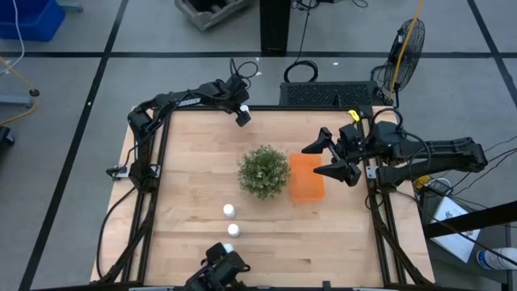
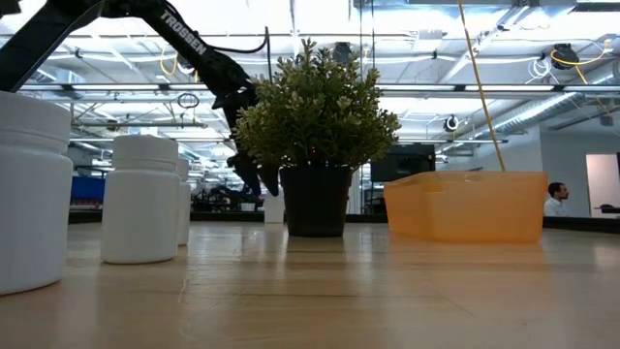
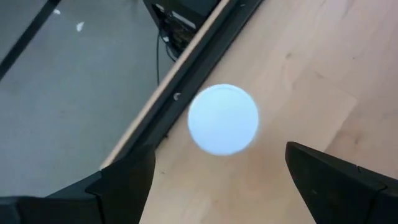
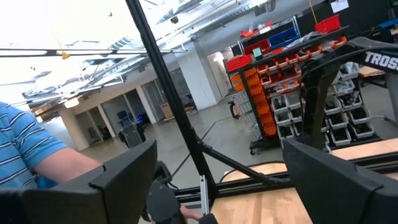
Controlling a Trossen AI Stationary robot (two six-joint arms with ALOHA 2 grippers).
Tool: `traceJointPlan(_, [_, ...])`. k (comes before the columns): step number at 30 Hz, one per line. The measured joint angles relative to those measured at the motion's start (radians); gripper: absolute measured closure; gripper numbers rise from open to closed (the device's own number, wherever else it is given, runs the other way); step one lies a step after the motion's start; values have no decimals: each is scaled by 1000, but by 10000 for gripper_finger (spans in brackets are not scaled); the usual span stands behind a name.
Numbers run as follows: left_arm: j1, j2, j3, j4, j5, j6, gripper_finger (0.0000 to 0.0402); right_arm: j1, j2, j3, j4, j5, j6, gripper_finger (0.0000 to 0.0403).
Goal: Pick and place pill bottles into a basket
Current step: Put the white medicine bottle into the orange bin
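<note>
At the table's far edge, the left gripper [image 1: 242, 115] is held directly above one pill bottle [image 3: 223, 119], fingers spread wide with the white cap seen between them in the left wrist view; nothing is gripped yet. The bottle stands close to the table's dark frame rail [image 3: 186, 74]. The right gripper [image 1: 338, 158] is hovering just beside the orange basket [image 1: 306, 178], also spread wide and empty (its wrist camera looks out into the room, where a striped sleeve [image 4: 28, 152] shows). The basket sits next to the bushy plant [image 1: 263, 170]. No bottle can be made out inside the basket, though its interior is not fully readable. Two more bottles [image 1: 229, 211] stand on the near half of the table, well apart from the basket; others are seen close to the low camera [image 2: 143, 199]. The task is judged barely begun: the first grasp is pending, and all placements remain.
</note>
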Motion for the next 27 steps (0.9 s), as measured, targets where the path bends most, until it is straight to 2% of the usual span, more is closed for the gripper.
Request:
traceJointPlan(6, [-7, -2, 0, -57, 73, -44, 37, 0, 0, 0, -4, -1, -24, 64])
traceJointPlan(12, [7, -9, 0, -101, 75, -50, 37, 0, 0, 0, -3, -8, -28, 64])
traceJointPlan(17, [33, -32, -2, -98, 71, -68, 37, 0, 0, 0, -4, -28, -27, 64])
traceJointPlan(21, [49, -61, 0, -85, 12, -125, 37, 0, 0, 0, -3, -27, -29, 64])
traceJointPlan(24, [58, -68, 0, -99, 1, -111, 36, 0, 0, 0, -3, -27, -33, 64])
traceJointPlan(27, [57, -68, -13, -106, 78, -46, 37, 0, 0, 0, -3, -27, -36, 64])
